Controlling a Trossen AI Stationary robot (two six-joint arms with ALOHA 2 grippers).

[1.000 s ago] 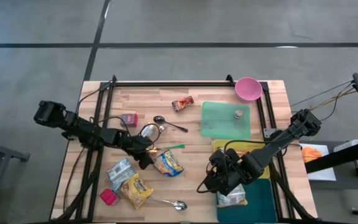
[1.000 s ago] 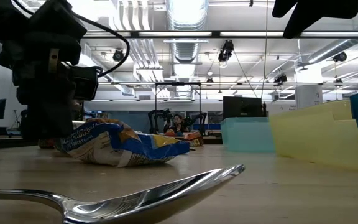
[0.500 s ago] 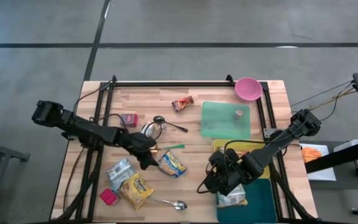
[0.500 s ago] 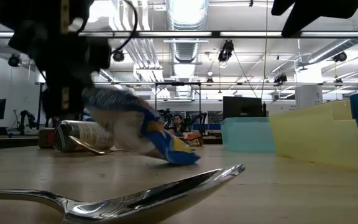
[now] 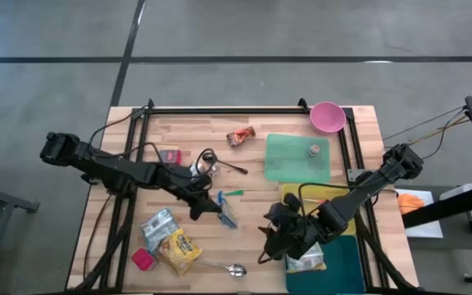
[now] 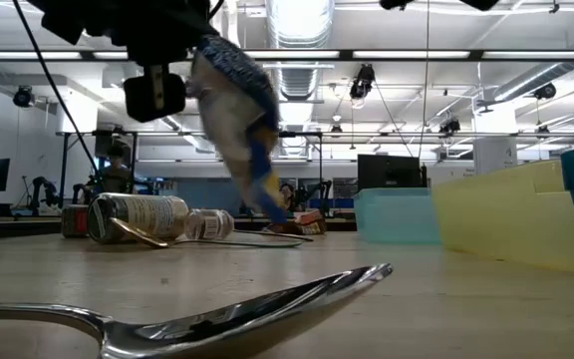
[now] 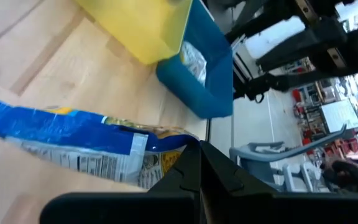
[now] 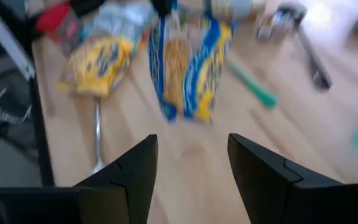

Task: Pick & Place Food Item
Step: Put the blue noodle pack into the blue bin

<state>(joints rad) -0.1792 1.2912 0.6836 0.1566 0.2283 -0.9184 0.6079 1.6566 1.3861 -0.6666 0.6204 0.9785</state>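
A blue-and-yellow snack bag (image 5: 227,210) hangs above the middle of the table, with my left gripper (image 5: 204,205) shut on it. In the low view the bag (image 6: 239,120) dangles well above the wood. It also shows in the left wrist view (image 7: 73,149) and in the right wrist view (image 8: 188,62). My right gripper (image 5: 274,238) stands open to the bag's right, over the table near the bins. Its fingers (image 8: 191,180) point toward the bag with nothing between them. My left gripper pinches one end of the bag (image 7: 166,160) between its two shut fingers (image 7: 199,171). The fingers come from the table's left, slanting down a little. The bag hangs below them, long side down, clear of the table (image 6: 252,189).
A yellow snack bag (image 5: 176,250), a silvery bag (image 5: 158,223), a pink item (image 5: 143,260) and a spoon (image 5: 220,268) lie near the front left. A bottle (image 5: 199,172) lies behind the gripper. A yellow bin (image 6: 506,219) and a teal bin (image 5: 334,270) stand front right, a green bin (image 5: 297,157) and a pink bowl (image 5: 327,116) far right.
My left gripper has risen and gone a little toward the table's right with the snack bag. The bag lay flat on the wood; first one end came up, and now it hangs clear, edge-on from above. My right gripper has turned a little in place.
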